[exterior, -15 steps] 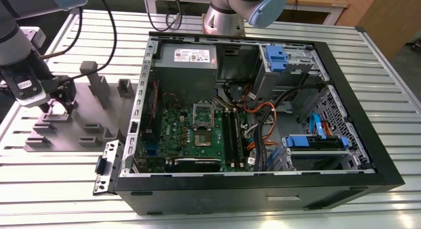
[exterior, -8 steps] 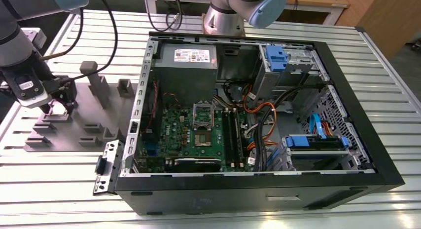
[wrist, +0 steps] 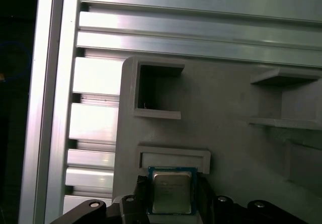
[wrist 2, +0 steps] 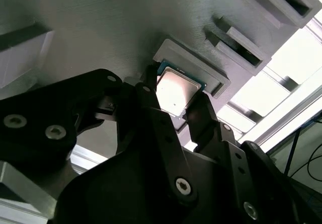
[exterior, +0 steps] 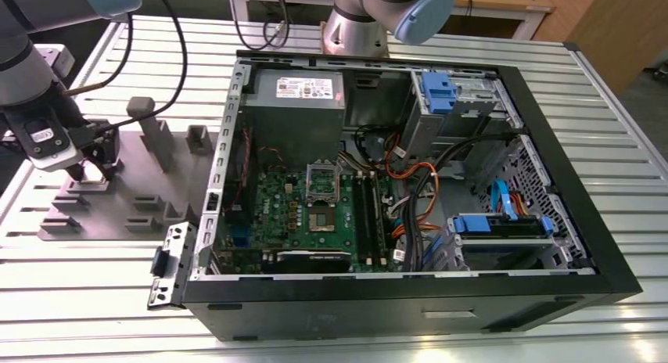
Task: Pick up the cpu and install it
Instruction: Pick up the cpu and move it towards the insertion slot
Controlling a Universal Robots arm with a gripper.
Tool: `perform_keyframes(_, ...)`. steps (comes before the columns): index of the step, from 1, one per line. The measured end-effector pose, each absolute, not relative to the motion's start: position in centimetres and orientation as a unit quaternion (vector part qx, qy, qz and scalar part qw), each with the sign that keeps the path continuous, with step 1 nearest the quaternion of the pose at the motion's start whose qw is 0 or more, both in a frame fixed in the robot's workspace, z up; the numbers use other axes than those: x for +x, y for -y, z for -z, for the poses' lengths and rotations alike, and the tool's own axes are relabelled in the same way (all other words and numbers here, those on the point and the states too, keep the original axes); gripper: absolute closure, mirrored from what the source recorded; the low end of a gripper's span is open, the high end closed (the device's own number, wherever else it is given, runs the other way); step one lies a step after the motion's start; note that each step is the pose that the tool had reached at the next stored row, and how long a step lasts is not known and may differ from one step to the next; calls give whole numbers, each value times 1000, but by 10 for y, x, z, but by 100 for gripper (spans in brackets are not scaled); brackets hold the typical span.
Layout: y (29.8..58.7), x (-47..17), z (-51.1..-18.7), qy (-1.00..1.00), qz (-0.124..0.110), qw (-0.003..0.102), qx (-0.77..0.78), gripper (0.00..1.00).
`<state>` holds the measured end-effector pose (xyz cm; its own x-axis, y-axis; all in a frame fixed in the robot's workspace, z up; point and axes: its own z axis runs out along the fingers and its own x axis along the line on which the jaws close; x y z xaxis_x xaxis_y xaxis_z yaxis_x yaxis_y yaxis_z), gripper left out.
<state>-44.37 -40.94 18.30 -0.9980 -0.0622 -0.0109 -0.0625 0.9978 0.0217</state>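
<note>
The cpu (wrist 2: pixel 173 89) is a small silver-topped square with a green edge, and in both wrist views it sits between my two black fingers. My gripper (wrist 2: pixel 176 97) is shut on the cpu (wrist: pixel 172 191), one finger on each of two opposite sides. It hangs right at the raised square holder (wrist: pixel 174 158) of the grey moulded plate (exterior: pixel 115 216). In the exterior view my gripper (exterior: pixel 92 174) is low over that plate's far left end, well left of the open computer case (exterior: pixel 543 144). The green circuit board (exterior: pixel 313 214) lies inside the case.
Upright blocks (exterior: pixel 155 136) rise from the plate just right of the gripper. The case's left wall (exterior: pixel 224 167) stands between plate and board. Cables, blue drive bays (exterior: pixel 501 222) and a power supply (exterior: pixel 297 93) fill the case. A second arm's base (exterior: pixel 360 26) stands behind it.
</note>
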Motion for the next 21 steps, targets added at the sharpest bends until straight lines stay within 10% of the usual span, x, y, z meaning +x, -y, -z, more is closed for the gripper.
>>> perform_keyframes(21,409,-444,-183,-999,-11,5,-36,42)
